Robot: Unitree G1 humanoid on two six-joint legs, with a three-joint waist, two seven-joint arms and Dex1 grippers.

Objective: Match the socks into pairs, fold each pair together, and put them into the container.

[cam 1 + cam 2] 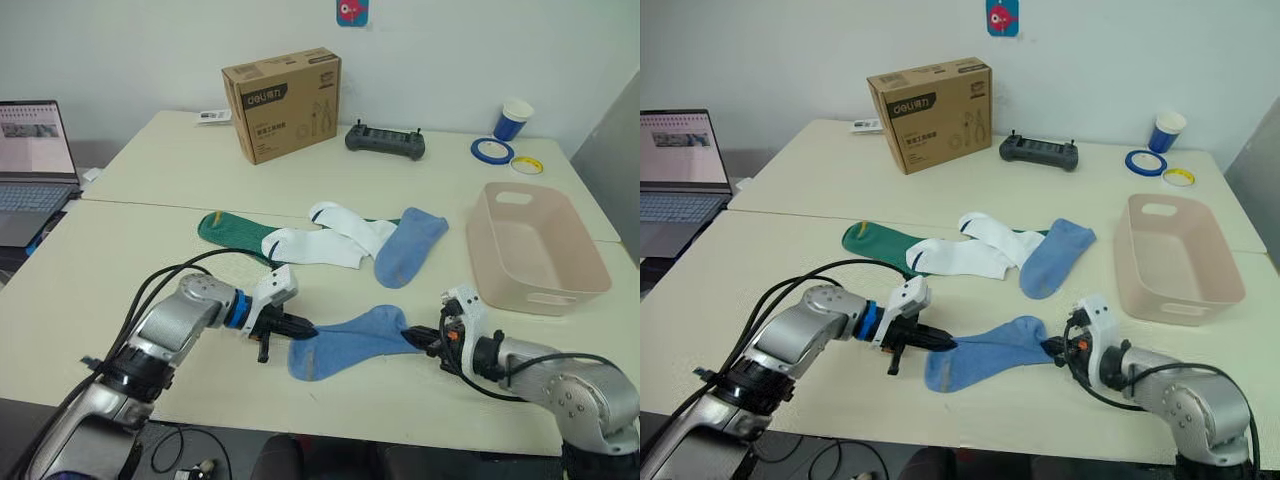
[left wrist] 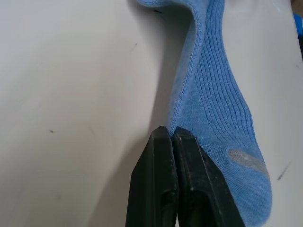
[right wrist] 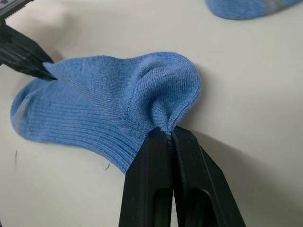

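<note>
A light blue sock (image 1: 350,341) lies flat near the table's front edge. My left gripper (image 1: 308,328) is shut on its left edge, fingers (image 2: 173,137) pinching the fabric. At the sock's right end my right gripper (image 1: 418,338) is shut on bunched cloth (image 3: 165,124). Further back lie the other socks: a second blue one (image 1: 410,247), two white ones (image 1: 318,245) (image 1: 350,225) and a dark green one (image 1: 232,232), partly overlapping. The pale pink container (image 1: 535,247) stands at the right.
A brown cardboard box (image 1: 283,103), a black controller (image 1: 385,141), a blue-and-white cup (image 1: 515,119) and tape rolls (image 1: 492,150) stand along the back. A laptop (image 1: 35,165) is at the far left. A seam between two tables (image 1: 140,204) runs across.
</note>
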